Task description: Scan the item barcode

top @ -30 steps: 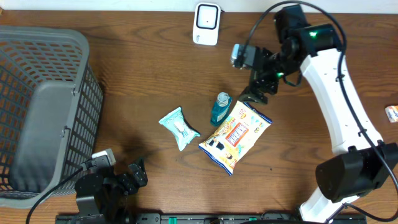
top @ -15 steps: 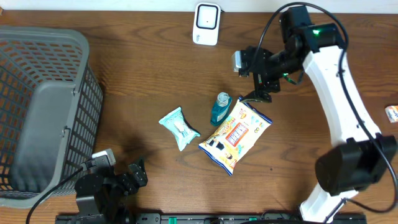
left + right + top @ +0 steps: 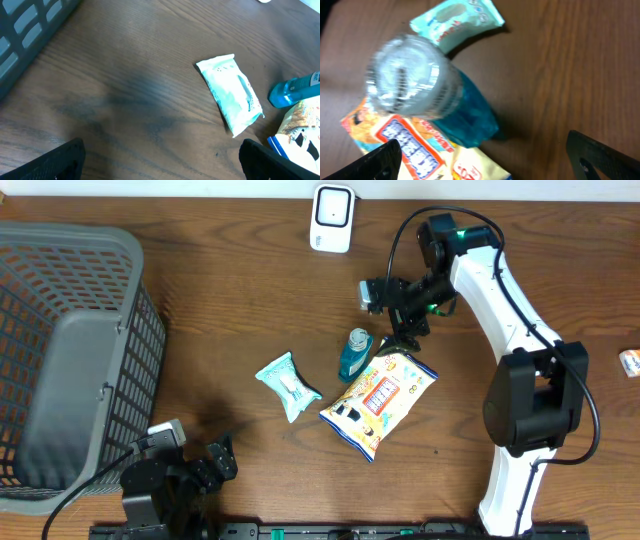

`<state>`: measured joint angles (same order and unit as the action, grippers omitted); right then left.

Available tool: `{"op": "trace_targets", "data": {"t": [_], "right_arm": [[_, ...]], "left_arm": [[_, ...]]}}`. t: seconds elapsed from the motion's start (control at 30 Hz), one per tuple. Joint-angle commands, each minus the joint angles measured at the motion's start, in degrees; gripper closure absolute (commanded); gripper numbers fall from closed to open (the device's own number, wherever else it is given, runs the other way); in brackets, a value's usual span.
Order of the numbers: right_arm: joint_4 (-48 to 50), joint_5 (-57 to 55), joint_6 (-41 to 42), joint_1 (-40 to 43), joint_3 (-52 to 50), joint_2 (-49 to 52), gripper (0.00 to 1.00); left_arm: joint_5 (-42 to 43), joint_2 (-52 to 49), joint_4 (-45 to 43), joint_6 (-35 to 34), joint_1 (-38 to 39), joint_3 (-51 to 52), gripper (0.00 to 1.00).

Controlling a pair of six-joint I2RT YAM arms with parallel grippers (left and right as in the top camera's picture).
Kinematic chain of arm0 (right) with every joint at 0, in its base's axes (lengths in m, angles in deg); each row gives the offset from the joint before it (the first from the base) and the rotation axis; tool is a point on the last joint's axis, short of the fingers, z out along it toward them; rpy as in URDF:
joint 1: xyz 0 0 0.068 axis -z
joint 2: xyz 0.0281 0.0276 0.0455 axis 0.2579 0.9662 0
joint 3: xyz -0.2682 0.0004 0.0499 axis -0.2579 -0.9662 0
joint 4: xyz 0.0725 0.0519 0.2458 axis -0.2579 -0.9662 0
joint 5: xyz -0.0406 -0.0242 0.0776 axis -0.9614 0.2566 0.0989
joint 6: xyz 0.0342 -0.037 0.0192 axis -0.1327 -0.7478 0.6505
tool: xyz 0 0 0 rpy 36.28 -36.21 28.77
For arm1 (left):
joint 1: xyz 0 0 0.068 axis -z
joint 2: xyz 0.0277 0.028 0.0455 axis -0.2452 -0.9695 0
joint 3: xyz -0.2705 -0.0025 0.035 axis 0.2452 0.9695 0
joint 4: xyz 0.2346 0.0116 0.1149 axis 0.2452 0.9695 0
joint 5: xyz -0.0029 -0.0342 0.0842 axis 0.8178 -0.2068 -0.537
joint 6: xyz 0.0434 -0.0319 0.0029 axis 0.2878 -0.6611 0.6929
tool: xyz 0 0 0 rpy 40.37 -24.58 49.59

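Brown wooden table (image 3: 200,300) is inspected from its near edge outward. Left gripper (image 3: 218,458) is stationed at that edge, jaws apart, empty, well apart from the goods. Blue bottle (image 3: 353,358), judged the item, is found mid-table beside the snack bag (image 3: 378,402), cap towards the far edge; right gripper (image 3: 402,332), spread wide and empty, is poised just beside that cap. Bare wood is left towards the scanner (image 3: 332,218).

Bare brown wooden tabletop (image 3: 220,310) spans centre-left; grey plastic mesh basket (image 3: 148,352) blocks the left, and teal packet (image 3: 288,385), blue bottle (image 3: 353,356), yellow snack bag (image 3: 378,398) crowd centre.
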<state>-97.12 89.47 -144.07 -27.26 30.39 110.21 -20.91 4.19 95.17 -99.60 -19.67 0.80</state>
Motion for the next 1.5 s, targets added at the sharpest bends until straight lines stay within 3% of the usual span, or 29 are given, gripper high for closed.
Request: {"op": "trace_targets", "data": {"t": [0.0, 0.9, 1.13, 1.3, 1.47], "right_arm": [[-1.2, 3.6, -4.4, -0.2, 0.2, -0.2, 0.01], [0.1, 1.7, -5.8, -6.7, -0.2, 4.2, 0.01], [0.7, 1.7, -5.8, -7.4, -0.2, 4.8, 0.08], [0.9, 1.6, -5.8, -7.7, -1.0, 4.8, 0.26], [3.4, 1.4, -4.5, -7.7, -3.5, 4.8, 0.32]], "left_arm": [[0.7, 0.1, 0.0, 0.7, -0.2, 0.0, 0.02], [0.7, 0.1, 0.0, 0.7, -0.2, 0.0, 0.02], [0.7, 0.1, 0.0, 0.7, -0.2, 0.0, 0.02], [0.7, 0.1, 0.0, 0.7, -0.2, 0.0, 0.02], [0.7, 0.1, 0.0, 0.7, -0.2, 0.0, 0.02]]}}
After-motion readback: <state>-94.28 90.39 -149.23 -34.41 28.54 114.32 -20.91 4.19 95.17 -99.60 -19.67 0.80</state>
